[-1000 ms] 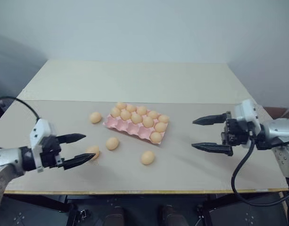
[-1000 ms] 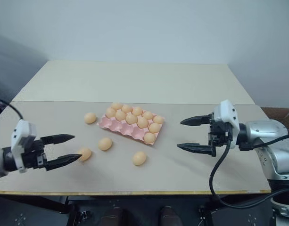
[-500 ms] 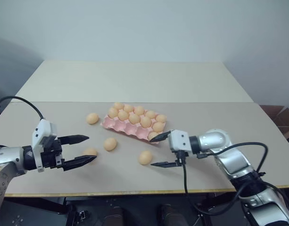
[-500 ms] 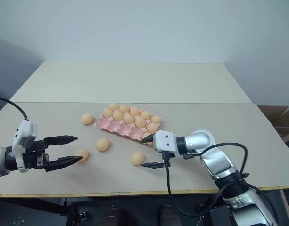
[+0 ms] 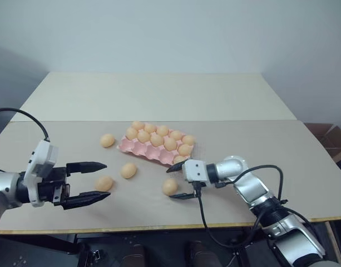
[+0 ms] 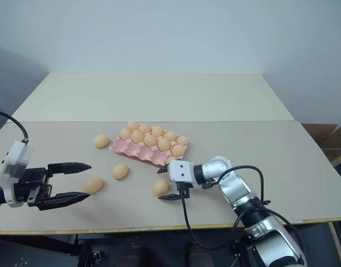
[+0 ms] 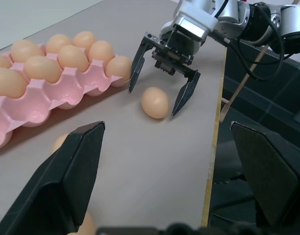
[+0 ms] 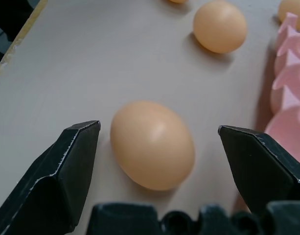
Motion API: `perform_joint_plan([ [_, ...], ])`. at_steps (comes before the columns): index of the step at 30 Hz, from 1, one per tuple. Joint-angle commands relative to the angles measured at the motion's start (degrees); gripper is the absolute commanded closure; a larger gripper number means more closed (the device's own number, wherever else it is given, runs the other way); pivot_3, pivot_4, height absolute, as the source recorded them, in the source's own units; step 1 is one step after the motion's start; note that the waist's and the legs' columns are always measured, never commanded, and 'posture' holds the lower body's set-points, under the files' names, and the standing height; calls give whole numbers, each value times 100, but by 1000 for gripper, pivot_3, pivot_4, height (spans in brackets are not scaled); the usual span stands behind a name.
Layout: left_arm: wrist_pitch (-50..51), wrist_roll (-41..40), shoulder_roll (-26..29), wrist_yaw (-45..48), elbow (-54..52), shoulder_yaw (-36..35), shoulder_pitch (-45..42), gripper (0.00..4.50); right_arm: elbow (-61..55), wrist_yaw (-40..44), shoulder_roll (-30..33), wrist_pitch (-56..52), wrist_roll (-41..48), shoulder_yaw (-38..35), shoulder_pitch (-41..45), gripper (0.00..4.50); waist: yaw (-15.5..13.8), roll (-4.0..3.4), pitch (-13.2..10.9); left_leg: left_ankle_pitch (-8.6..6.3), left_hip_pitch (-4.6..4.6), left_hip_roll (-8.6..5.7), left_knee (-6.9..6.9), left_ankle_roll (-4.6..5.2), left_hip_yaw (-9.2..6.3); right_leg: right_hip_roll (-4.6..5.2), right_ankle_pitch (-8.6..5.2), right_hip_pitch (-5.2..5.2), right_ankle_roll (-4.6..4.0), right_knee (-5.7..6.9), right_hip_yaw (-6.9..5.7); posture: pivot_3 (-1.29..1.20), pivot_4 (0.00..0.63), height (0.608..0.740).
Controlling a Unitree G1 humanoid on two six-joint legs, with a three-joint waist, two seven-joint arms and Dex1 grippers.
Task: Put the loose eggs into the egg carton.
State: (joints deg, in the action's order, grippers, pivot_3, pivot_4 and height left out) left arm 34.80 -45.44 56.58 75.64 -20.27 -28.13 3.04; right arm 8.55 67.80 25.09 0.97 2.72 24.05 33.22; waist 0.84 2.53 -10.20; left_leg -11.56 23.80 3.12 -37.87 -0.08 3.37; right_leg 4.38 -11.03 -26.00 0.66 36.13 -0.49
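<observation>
The pink egg carton point(image 5: 139, 148) lies mid-table with its back rows full of eggs. Several loose eggs lie around it: one to its left point(image 5: 107, 140), two in front of it to the left point(image 5: 128, 170) point(image 5: 103, 183), and one in front of its right end point(image 5: 170, 186). My right gripper point(image 5: 171, 183) is open and low over the table, one finger on each side of that last egg point(image 8: 152, 144), with a gap on both sides. My left gripper point(image 5: 107, 179) is open at the left, hovering by the front-left egg.
The table's front edge point(image 5: 159, 227) runs just in front of both grippers. A black cable point(image 5: 202, 214) hangs from my right wrist over that edge. A cardboard box point(image 5: 329, 138) stands on the floor off the table's right side.
My right arm has swung in from the table's right side, leftward and down, until its fingers straddle the egg in front of the carton. My left gripper has drawn back slightly.
</observation>
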Motion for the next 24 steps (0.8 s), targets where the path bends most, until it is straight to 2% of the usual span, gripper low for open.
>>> perform_joint_plan([
  [1,-156,-76,23,45,-56,-205,-16,0,90,74,-60,93,40,-48,159,995,-1,0,0,0,0,0,0,0,0,0,0,0,0,0,0,0,150,740],
  [4,-182,-35,-13,2,-89,-222,51,0,12,159,-74,-9,162,-122,161,2058,-2,0,0,0,0,0,0,0,0,0,1,0,1,0,0,0,150,740],
  [5,-195,-23,-20,-12,-96,-225,74,0,-20,175,-63,-28,185,-150,165,2260,-2,0,0,0,0,1,0,0,0,0,1,0,1,0,0,0,150,740],
  [10,-230,-65,-82,-123,-156,-353,228,0,-611,347,-70,-496,890,-564,321,2312,-3,0,0,0,0,2,0,0,0,0,1,0,2,1,0,0,150,740],
  [13,-223,-84,-132,-218,-197,-431,278,0,-669,92,-272,-800,1137,-824,691,2312,27,-1,-1,0,-2,5,0,0,1,-2,6,-2,6,4,1,0,150,740],
  [20,-157,-146,-126,-331,-300,-539,333,0,596,-961,-433,-140,-54,-625,1317,2312,-20,0,0,0,-1,12,1,-1,2,-5,2,-2,-4,1,-9,0,150,740],
  [24,-132,-183,-120,-358,-334,-592,382,0,911,-1158,-594,-210,-257,-570,1419,2312,0,0,0,0,4,3,1,-2,3,2,2,-4,-7,0,-3,0,150,740],
])
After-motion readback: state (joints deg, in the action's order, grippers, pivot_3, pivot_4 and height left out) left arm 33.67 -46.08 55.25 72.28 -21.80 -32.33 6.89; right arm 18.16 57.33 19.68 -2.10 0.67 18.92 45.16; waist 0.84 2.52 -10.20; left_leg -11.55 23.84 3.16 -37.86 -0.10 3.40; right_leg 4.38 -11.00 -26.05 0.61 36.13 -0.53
